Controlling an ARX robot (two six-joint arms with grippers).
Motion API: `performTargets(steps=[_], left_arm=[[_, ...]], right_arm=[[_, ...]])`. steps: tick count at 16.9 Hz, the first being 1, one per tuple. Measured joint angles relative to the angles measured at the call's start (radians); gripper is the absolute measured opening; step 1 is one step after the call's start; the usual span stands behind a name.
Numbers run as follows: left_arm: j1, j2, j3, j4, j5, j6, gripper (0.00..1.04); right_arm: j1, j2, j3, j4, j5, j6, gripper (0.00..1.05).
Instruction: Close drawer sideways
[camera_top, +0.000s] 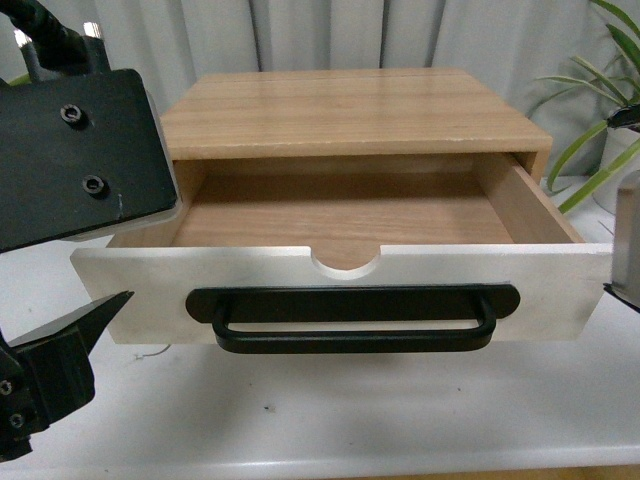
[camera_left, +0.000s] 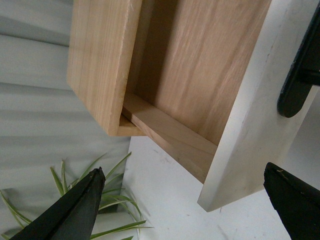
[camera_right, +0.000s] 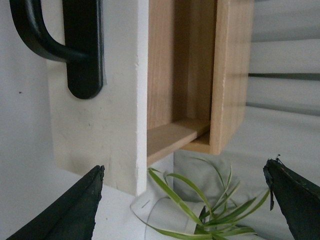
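On the white worktop (camera_top: 350, 410), pulled far out of the wooden cabinet (camera_top: 350, 110): shallow drawer (camera_top: 560, 290), white front, notched top edge, black bar handle (camera_top: 355, 320). Left fingers (camera_left: 75, 210) spread wide beside its left end; right fingers (camera_right: 65, 210) spread wide by its right end.

Jaws stand wide apart on left gripper (camera_left: 182, 170) and right gripper (camera_right: 183, 166); left arm (camera_top: 70, 150) close at front view's left.

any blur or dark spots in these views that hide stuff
Front view: even light; the drawer is sharp, its inside shaded toward the back; the dark left arm covers its left side. Left wrist view: the left fingers are near-black, little detail. Right wrist view: right fingers likewise; the plant leaves read clearly.
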Motion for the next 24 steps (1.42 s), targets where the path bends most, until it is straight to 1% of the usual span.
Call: performTargets(steps=[4,7,9,17,24], left_arm=[[0.021,0.073,0.020,0.047,-0.002,0.001,0.98],[0.027,0.115,0.026,0.092,0.009,0.000,0.98],[0.029,0.147,0.037,0.124,0.003,-0.001,0.98],[0.021,0.295,0.113,0.251,-0.043,-0.002,0.98],[0.009,0.419,0.218,0.335,-0.079,-0.004,0.98]], right_arm=[[0.037,0.063,0.015,0.035,0.007,0.060,0.98],[0.034,0.127,0.059,0.079,0.013,0.091,0.98],[0.031,0.143,0.081,0.079,0.016,0.108,0.98],[-0.019,0.277,0.195,0.085,0.016,0.137,0.98],[-0.060,0.431,0.353,0.103,0.027,0.140,0.98]])
